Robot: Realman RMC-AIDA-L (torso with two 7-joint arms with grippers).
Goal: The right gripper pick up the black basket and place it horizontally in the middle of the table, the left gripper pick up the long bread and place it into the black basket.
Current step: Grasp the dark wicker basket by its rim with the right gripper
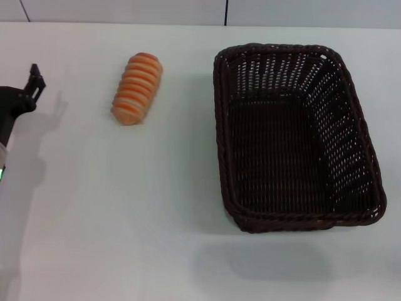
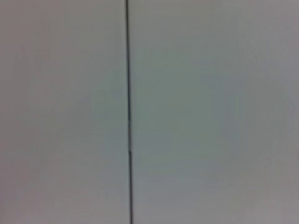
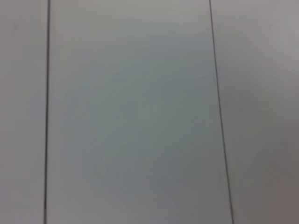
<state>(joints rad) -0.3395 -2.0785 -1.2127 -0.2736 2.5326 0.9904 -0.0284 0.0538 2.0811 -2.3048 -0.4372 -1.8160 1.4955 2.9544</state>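
The black basket [image 1: 294,135], a large dark woven wicker one, stands empty on the white table [image 1: 156,207] at the right, its long side running away from me. The long bread [image 1: 137,88], striped orange and cream, lies on the table at the back left, well apart from the basket. My left gripper [image 1: 34,78] is at the far left edge of the head view, to the left of the bread and not touching it. My right gripper is out of view. Both wrist views show only pale panels with thin dark seams.
A pale wall with dark vertical seams [image 1: 225,11] runs behind the table's far edge. Bare tabletop lies between the bread and the basket and across the front.
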